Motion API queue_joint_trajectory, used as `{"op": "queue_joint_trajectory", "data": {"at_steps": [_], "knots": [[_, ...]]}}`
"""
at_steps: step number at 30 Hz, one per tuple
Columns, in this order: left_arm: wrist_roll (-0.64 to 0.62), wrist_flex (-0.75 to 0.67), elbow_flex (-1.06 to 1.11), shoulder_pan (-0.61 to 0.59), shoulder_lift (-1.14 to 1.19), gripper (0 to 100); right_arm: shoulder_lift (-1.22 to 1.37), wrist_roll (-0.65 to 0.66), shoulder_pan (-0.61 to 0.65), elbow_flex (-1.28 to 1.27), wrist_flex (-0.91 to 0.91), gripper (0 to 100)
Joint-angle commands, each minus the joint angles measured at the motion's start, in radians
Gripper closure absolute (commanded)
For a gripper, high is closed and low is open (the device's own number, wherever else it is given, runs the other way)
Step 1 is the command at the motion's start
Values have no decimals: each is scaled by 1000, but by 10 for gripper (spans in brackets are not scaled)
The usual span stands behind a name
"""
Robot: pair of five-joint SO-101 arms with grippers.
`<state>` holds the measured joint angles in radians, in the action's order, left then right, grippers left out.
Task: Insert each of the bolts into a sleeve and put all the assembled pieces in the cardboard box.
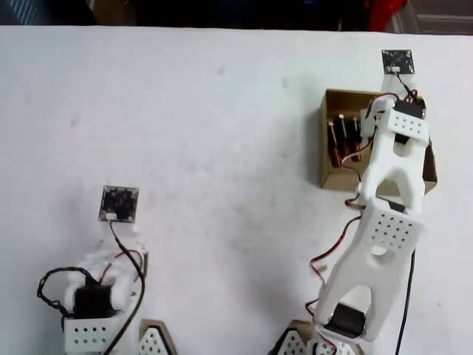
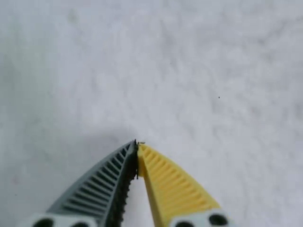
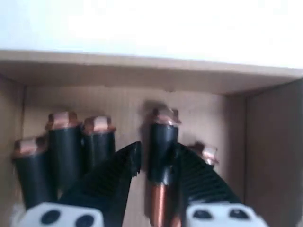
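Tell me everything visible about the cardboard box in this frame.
The cardboard box is open-topped and plain brown, sitting flat on the white table toward its far right. Inside, about five assembled pieces, black sleeves with copper-coloured bolts, lie side by side. The right gripper hangs in it, straddling one piece.

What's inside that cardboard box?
At least five sleeved bolts lie inside the cardboard box; the right tool straddles one. The tool covers part of the floor and one bolt.

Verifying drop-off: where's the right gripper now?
The right gripper is inside the cardboard box on the right side of the table in the high view, open around one assembled piece, with other assembled pieces beside it.
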<state>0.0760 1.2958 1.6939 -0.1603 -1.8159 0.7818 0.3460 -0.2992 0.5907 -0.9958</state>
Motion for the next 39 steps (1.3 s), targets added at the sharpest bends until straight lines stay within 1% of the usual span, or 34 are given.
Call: {"op": "queue_joint_trajectory", "data": {"at_steps": [1,6,16,27,33,39], "knots": [[8,-9,-2,10,-7,975,-136,6,15,46,-81,946],[8,-9,-2,10,-7,975,-236,6,38,46,-197,950],[8,-9,-2,10,-7,976,-398,6,125,46,-440,950],[6,-9,-2,10,-7,976,-674,6,217,44,-705,950],[6,-9,-2,10,-7,976,-855,6,262,-41,-719,950],[6,-9,-2,10,-7,976,-1090,6,329,-233,-717,950]]}}
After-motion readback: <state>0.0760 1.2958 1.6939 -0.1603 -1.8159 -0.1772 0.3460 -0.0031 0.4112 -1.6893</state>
